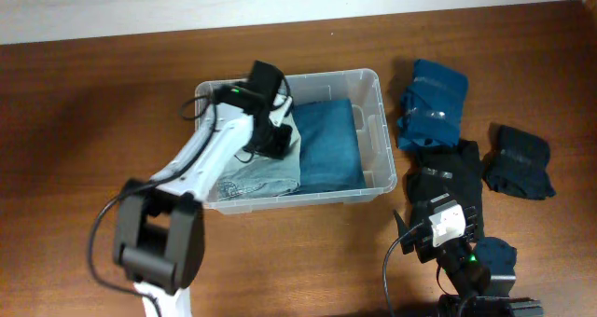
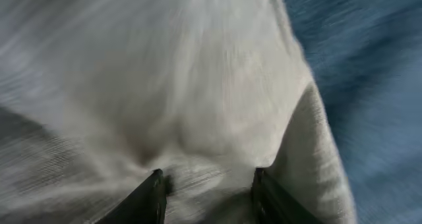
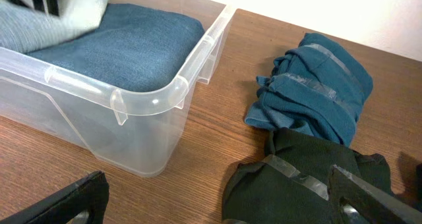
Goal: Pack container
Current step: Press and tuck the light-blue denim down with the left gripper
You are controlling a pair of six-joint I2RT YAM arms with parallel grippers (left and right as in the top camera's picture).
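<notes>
The clear container [image 1: 388,158] stands mid-table. A folded blue cloth [image 1: 326,144] fills its right half and a pale grey cloth [image 1: 266,177] lies in its left half. My left gripper [image 1: 270,142] reaches down inside. In the left wrist view the left gripper [image 2: 208,184] is part open at a bunched fold of the pale grey cloth [image 2: 198,85], with the blue cloth [image 2: 376,66] to its right. My right gripper [image 1: 440,205] stands open over the table to the container's right. In the right wrist view the right gripper [image 3: 217,207] holds nothing, and the container [image 3: 178,85] is ahead on the left.
Four loose cloths lie right of the container: a teal one [image 1: 434,103], a dark green one [image 1: 448,172] under my right gripper, and two navy ones [image 1: 520,160] farther right. The teal cloth [image 3: 316,85] and the dark green cloth [image 3: 297,184] carry tape strips.
</notes>
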